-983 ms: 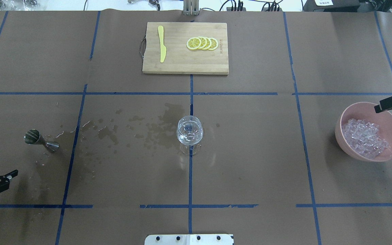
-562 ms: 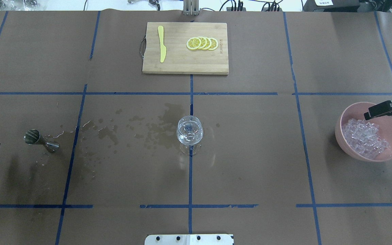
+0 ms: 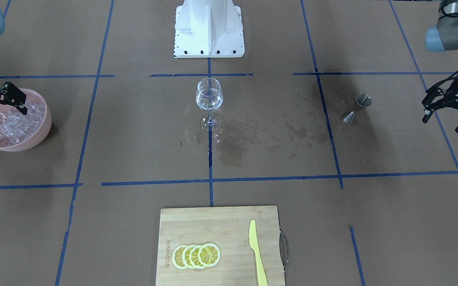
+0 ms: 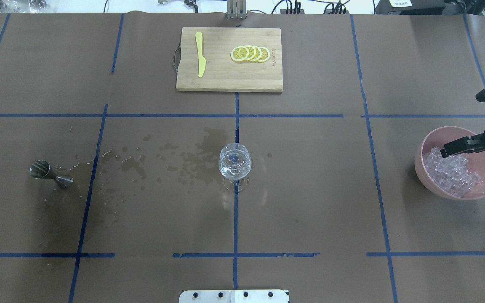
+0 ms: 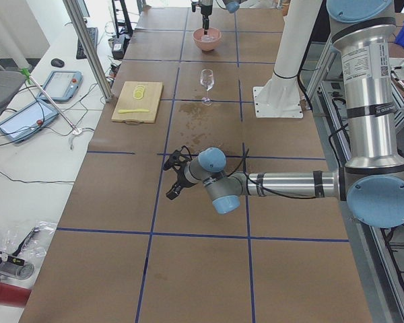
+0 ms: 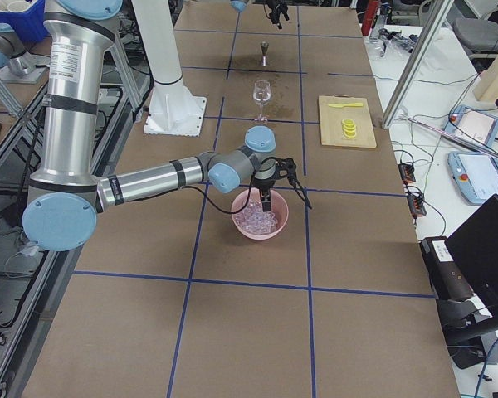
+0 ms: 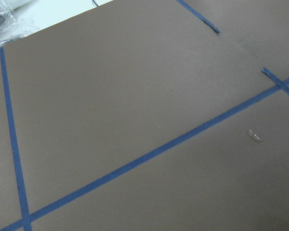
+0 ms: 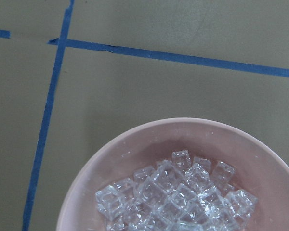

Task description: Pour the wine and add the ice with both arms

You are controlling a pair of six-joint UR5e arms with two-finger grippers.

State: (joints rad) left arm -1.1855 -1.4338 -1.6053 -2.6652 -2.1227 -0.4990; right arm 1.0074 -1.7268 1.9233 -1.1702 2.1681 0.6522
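The wine glass stands at the table's middle with a little clear wine in it; it also shows in the front view. The ice is a heap of small clear cubes in a pink bowl at the right. My right gripper hangs open and empty just above the bowl's far rim. The front view shows the gripper over the ice. The right wrist view looks down on the ice. My left gripper is open and empty, left of the steel jigger.
A bamboo cutting board with a yellow knife and lemon slices lies at the far middle. Dark wet stains spread between the jigger and the glass. The white pedestal stands at the near edge.
My right gripper has come further in over the bowl's rim, towards the ice. My left gripper has drawn off to the left edge and farther up the table, away from the jigger.
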